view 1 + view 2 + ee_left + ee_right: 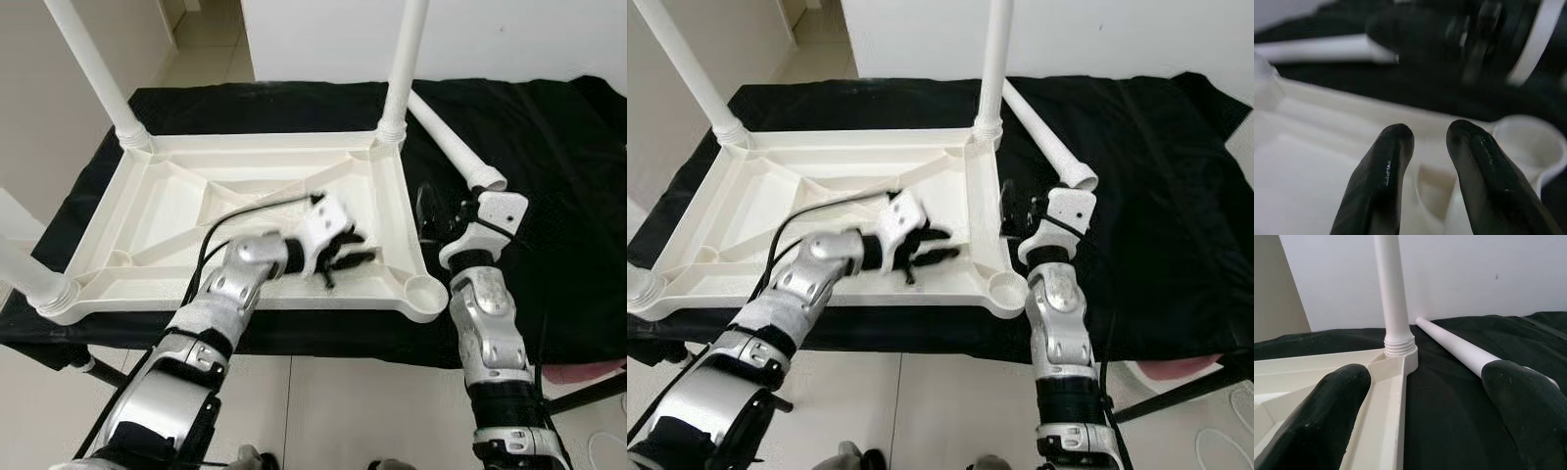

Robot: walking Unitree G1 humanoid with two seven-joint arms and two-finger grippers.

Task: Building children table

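Observation:
A white plastic table top (167, 201) lies upside down on a black cloth. Three white legs stand in its corner sockets: far left (93, 69), far right (404, 69) and near left (24, 269). The near right socket (428, 291) holds nothing. A loose white leg (453, 145) lies on the cloth beside the top's right edge. My left gripper (355, 251) hovers over the ribbed underside close to that socket, fingers (1386, 161) slightly apart and holding nothing. My right gripper (428, 211) is wide open just right of the top's edge, short of the loose leg's end.
The black cloth (549, 176) covers a low platform whose front edge is near my body. A white wall rises behind it. Tiled floor (333, 411) lies below, and a pink object (588, 374) sits at the lower right.

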